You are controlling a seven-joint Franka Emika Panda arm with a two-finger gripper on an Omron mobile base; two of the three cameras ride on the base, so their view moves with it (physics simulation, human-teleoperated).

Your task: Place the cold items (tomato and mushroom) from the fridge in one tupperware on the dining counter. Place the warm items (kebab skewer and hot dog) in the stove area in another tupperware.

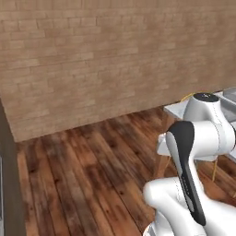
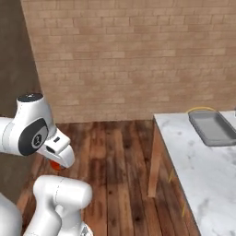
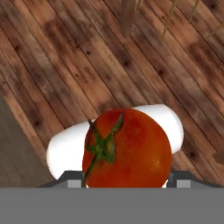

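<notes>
Wooden floor lies under your gripper, clamped on the tomato; two grey tupperwares sit at the dining counter's far edge.

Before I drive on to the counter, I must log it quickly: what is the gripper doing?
Gripper: closed on the tomato, held above the wooden floor.

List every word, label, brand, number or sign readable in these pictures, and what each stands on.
None: no readable text on the tomato in the gripper, the tupperwares, the dining counter, the brick wall or the wooden floor.
</notes>
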